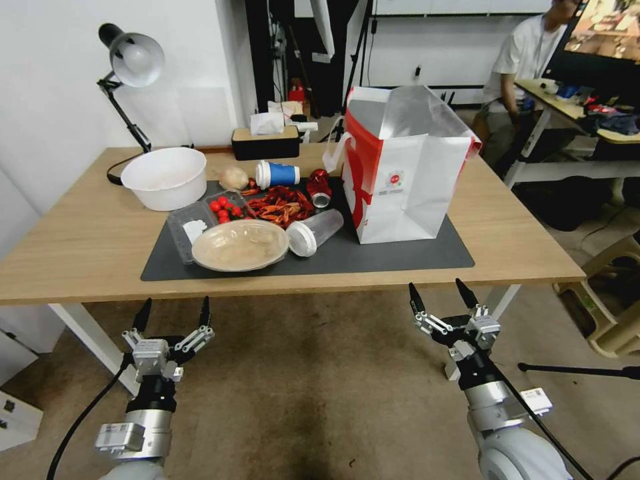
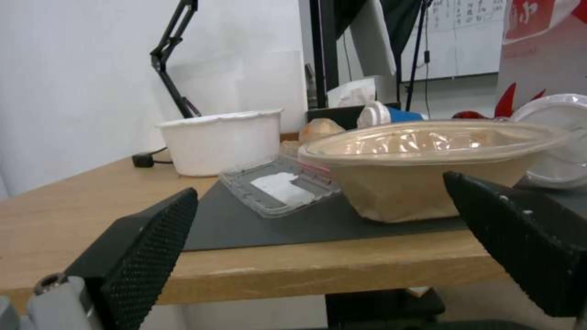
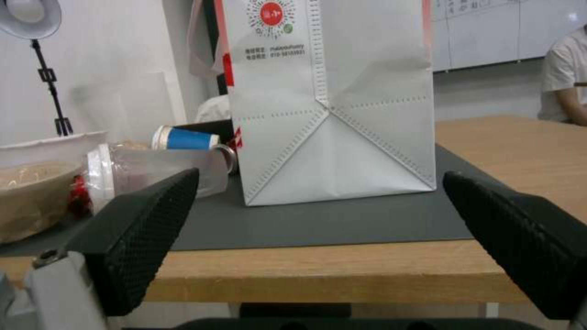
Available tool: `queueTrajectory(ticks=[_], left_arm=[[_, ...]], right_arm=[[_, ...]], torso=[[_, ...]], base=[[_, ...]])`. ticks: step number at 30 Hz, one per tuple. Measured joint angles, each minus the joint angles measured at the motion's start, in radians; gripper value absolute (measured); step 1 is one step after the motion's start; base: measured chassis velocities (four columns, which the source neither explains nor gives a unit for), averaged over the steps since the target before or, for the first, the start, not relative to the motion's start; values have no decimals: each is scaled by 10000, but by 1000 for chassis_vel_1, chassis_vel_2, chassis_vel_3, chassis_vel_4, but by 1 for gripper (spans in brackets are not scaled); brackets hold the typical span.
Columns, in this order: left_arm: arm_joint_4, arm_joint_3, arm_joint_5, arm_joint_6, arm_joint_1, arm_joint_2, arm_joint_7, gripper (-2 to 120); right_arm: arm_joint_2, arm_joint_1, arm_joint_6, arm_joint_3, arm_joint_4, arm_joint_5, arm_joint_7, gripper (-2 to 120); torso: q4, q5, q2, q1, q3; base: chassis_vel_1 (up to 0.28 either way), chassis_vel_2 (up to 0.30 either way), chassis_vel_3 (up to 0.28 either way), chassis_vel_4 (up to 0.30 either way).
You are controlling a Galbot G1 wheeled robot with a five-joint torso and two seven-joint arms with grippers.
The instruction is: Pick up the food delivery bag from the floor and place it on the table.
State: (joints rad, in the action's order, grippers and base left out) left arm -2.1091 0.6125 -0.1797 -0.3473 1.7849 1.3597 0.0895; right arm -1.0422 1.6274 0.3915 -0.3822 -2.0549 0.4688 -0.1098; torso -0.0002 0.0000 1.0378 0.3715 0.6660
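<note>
The surface (image 1: 80, 247) was a wide light-wood tabletop on white legs, standing against a white wall, with a large dark grey mat (image 1: 400, 257) laid across its middle. Below its near edge lay the floor (image 1: 313, 387), rough brown-grey and stained.

The food delivery bag (image 1: 400, 180) stood upright on the right part of the mat: boxy white paper with a red band, silver foil lining at its open mouth, a round red logo and stitched fold lines on its near face.

Left of the bag lay a clear plastic cup (image 1: 313, 231) on its side, a red can (image 1: 319, 188), a blue paper cup (image 1: 277, 175), a heap of red crayfish (image 1: 280, 205), cherry tomatoes (image 1: 225, 208) in a clear tray, and a lidded tan paper bowl (image 1: 240, 245). A white tub (image 1: 165, 177) sat on bare wood at the far left, beside a black desk lamp (image 1: 130, 63); a black tissue box (image 1: 265, 141) stood at the far edge.

The left end effector (image 1: 173, 313) and right end effector (image 1: 443, 297) hung below the near edge, over the floor, both spread wide and holding nothing, their black ribbed fingers (image 3: 144, 229) pointing toward the surface.
</note>
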Motion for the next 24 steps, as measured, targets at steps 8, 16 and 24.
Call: queueTrajectory(ticks=[8, 16, 24], left_arm=[[-6, -1, -5, 0, 0, 0, 1, 100], [-10, -5, -6, 0, 0, 0, 1, 100], [-14, -7, -6, 0, 0, 1, 0, 100]], right_arm=[[3, -3, 0, 6, 0, 7, -2, 100], [4, -3, 0, 7, -1, 12, -6, 100], [5, -3, 0, 7, -3, 12, -11, 100]], torso=[[0, 0, 0, 0, 0], [0, 0, 0, 0, 0], [0, 0, 0, 0, 0]], base=[[0, 0, 0, 0], [0, 0, 0, 0], [0, 0, 0, 0]])
